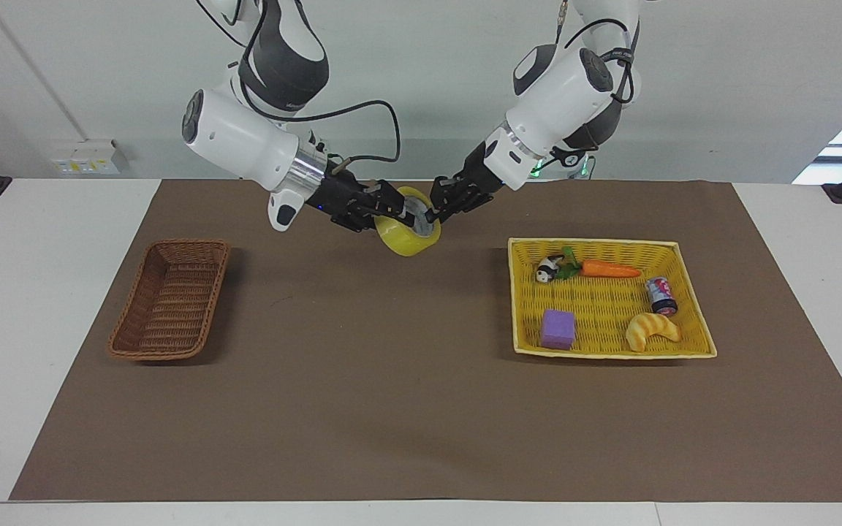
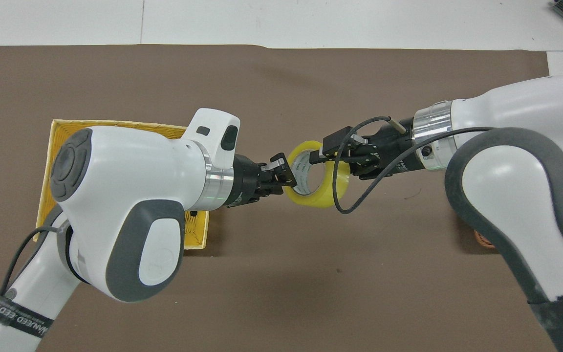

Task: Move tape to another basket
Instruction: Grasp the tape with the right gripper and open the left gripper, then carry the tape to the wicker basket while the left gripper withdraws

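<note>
The tape, a yellow ring, hangs in the air over the brown mat between the two baskets. My right gripper is shut on its wall, one finger inside the ring and one outside. My left gripper is at the ring's other edge, toward the yellow basket, and its tip touches the rim. The brown wicker basket stands empty toward the right arm's end of the table. In the overhead view my right arm hides nearly all of it.
The yellow basket toward the left arm's end holds a carrot, a small can, a croissant toy, a purple block and a small figure. The brown mat covers the table's middle.
</note>
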You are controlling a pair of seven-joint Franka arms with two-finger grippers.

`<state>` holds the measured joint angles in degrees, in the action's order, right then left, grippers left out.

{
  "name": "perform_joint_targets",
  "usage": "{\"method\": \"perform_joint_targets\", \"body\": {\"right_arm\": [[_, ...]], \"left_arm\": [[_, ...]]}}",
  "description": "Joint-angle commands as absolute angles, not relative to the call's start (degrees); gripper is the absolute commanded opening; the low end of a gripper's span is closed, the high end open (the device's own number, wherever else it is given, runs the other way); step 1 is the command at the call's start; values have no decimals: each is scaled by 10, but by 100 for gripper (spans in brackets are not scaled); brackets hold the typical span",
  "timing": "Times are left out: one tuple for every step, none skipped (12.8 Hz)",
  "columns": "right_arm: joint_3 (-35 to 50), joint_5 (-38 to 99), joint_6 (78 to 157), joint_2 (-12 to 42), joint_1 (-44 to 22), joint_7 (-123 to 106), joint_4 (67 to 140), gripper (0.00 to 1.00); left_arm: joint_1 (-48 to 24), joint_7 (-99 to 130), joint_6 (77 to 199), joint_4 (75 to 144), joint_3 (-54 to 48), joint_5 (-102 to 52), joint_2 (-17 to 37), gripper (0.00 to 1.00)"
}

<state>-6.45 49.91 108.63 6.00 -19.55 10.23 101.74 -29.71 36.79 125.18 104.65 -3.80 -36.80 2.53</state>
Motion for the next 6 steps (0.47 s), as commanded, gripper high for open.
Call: {"method": "perform_joint_targets", "body": {"right_arm": [[-62,485,1071,54,-179,111,1018,0],[-63,483,1069,55,-179,110,1018,0],[-63,466,1069,55,-178,108,1018,0],[-64,435,1068,55,-174,105,1019,0],[-63,404,1068,55,-163,105,1020,0],[-64,375,1067,55,-154,103,1021,0]], "left_arm": [[-300,370,1250,1032,-33,-368,28,100],[-297,366,1247,1032,-33,-360,28,100],[-296,365,1243,1032,-32,-348,27,100],[-292,365,1230,1030,-27,-326,26,100],[-277,364,1210,1024,-26,-304,25,100],[-256,359,1186,1016,-27,-278,25,100]]}}
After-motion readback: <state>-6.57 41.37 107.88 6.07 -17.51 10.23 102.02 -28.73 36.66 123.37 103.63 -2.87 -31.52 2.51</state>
